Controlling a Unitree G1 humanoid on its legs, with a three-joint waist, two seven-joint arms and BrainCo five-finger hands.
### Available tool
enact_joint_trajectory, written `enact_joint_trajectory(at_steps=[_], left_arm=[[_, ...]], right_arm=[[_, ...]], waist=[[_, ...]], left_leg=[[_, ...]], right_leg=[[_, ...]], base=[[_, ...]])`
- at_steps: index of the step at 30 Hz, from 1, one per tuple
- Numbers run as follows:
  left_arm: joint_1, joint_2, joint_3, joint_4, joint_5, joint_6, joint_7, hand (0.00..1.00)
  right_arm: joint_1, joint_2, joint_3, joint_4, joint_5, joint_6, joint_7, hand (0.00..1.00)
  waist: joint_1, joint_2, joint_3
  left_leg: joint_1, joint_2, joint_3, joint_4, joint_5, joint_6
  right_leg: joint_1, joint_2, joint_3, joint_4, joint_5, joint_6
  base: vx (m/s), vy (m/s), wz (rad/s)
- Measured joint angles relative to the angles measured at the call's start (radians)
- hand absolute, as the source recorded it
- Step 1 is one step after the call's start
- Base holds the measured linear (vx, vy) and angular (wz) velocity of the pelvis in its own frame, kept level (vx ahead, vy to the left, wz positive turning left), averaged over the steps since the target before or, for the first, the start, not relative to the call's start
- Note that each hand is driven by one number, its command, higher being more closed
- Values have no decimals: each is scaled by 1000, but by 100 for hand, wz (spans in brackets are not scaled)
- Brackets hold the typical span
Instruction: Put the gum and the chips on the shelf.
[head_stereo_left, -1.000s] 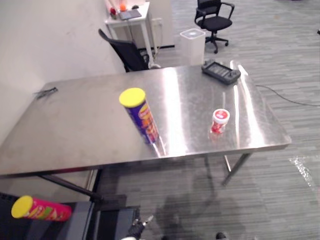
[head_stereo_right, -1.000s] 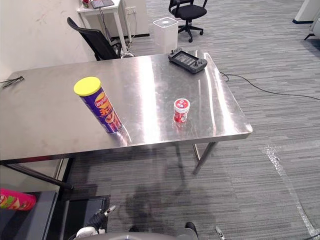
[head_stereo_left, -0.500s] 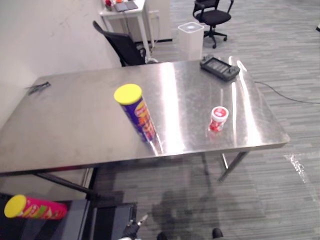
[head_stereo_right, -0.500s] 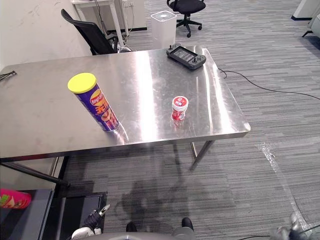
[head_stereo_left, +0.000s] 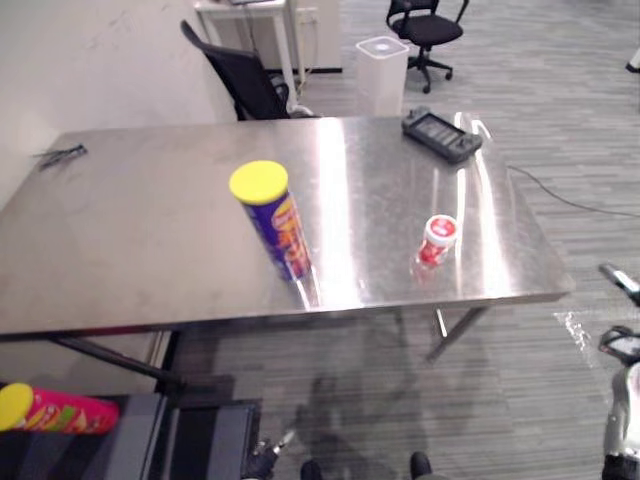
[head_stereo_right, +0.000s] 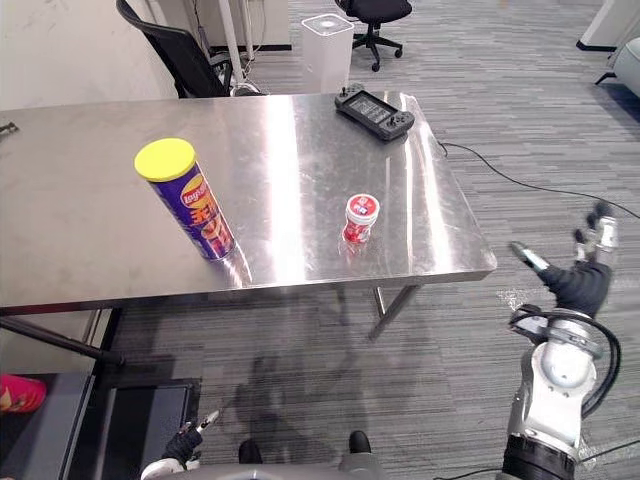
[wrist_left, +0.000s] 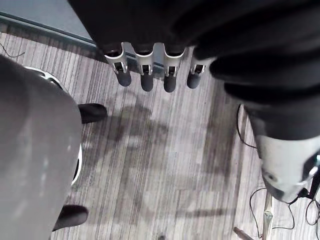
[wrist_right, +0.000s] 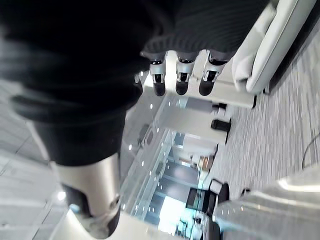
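Noted chips can (head_stereo_right: 188, 205) upright mid-tabletop (head_stereo_right: 90, 200), gum tub (head_stereo_right: 360, 219) upright nearer the right edge, well apart. Found both empty, fingers straight: right robot hand (head_stereo_right: 578, 285) up beside the tabletop's right end, left robot hand (wrist_left: 146, 75) low over floor (wrist_left: 165, 165). Judged both light, rigid, smooth-walled; best wrapped round mid-body, tall can prone to tipping.

Items counted: two yellow-lidded chip cans, namely the blue chip can (head_stereo_left: 278, 222) and the pink chip can (head_stereo_left: 55, 410); one gum tub (head_stereo_left: 436, 240); one steel table (head_stereo_left: 150, 230); one dark handheld controller (head_stereo_left: 441, 134); one small dark item (head_stereo_left: 60, 153), too small to identify. Furniture beyond: two black office chairs, the near chair (head_stereo_left: 245, 90) and the far chair (head_stereo_left: 425, 25), and one white bin (head_stereo_left: 381, 72). Robot hands: two, the right hand (head_stereo_right: 578, 285) and the left hand (wrist_left: 146, 75).
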Motion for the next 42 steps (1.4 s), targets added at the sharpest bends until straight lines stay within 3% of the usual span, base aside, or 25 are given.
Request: enact_joint_trajectory(at_steps=[5, 12, 21, 23, 32, 42], left_arm=[[0, 1, 0, 0, 0, 0, -5, 0], [-2, 1, -7, 3, 1, 0, -5, 0], [-5, 3, -28, -2, 1, 0, -4, 0], [-7, 3, -31, -5, 1, 0, -4, 0], [-7, 3, -43, -20, 1, 12, 1, 0], [-13, 2, -47, -26, 0, 19, 7, 0]], right_arm=[[35, 0, 119, 0, 17, 0, 95, 0], [30, -6, 204, 5, 34, 1, 114, 0], [-109, -11, 317, 172, 50, 8, 93, 0], [-148, -11, 323, 211, 48, 10, 75, 0], [-284, -9, 351, 387, 47, 27, 22, 0], [-353, -1, 351, 472, 45, 47, 0, 0]], waist=[[19, -2, -1], [24, 0, -2], [38, -3, -4], [54, -2, -4], [59, -2, -4], [77, 2, 1]], left_leg=[[-2, -16, -5, -1, 9, 11], [-5, -19, -47, -8, 34, 9], [-20, -13, -75, -8, 45, 8], [-21, -13, -77, -8, 45, 8], [-19, -13, -88, -8, 45, 7], [-16, -14, -96, -9, 45, 7]], right_leg=[[3, -17, -26, -6, 1, 0], [25, -23, -80, -13, -24, -5], [33, -17, -106, -17, -23, -6], [36, -16, -108, -18, -22, -5], [53, -15, -126, -30, -22, -5], [63, -16, -134, -36, -22, -6]], base=[[-55, -9, 3], [-84, -43, 16], [-20, -14, 10], [45, -8, 2], [20, -8, 5], [1, -2, 2]])
